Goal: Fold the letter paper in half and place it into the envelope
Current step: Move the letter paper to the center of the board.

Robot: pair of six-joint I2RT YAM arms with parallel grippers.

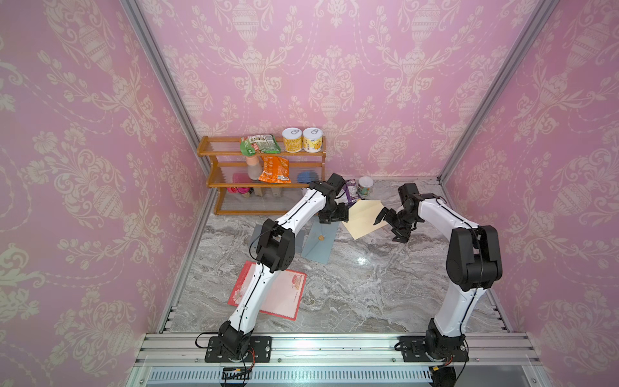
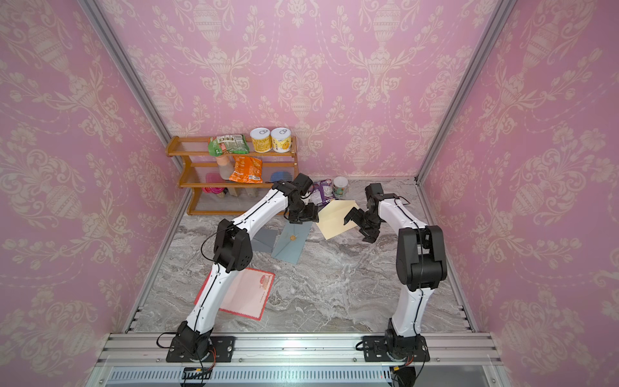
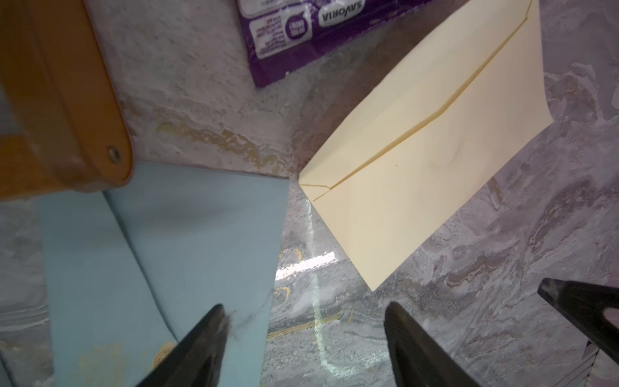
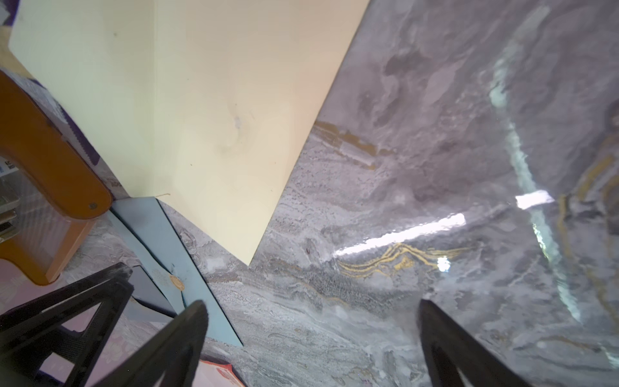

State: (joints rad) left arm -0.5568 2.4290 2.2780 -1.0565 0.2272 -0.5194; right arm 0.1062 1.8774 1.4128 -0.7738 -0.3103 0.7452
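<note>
On marble table (image 1: 368, 284): cream envelope (image 1: 363, 217) flat, flap apparently down, faint smudge.

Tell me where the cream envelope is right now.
In both top views the cream envelope lies flat at the back of the table, between the left tool and right tool, in front of the purple packet.

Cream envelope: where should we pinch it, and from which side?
The cream envelope lies flat on the marble table, so take an edge rather than the face. Probably best is the near corner, which points toward the front of the table. Come in low from the front and slide one finger under. The flap seam runs along the far side.
</note>
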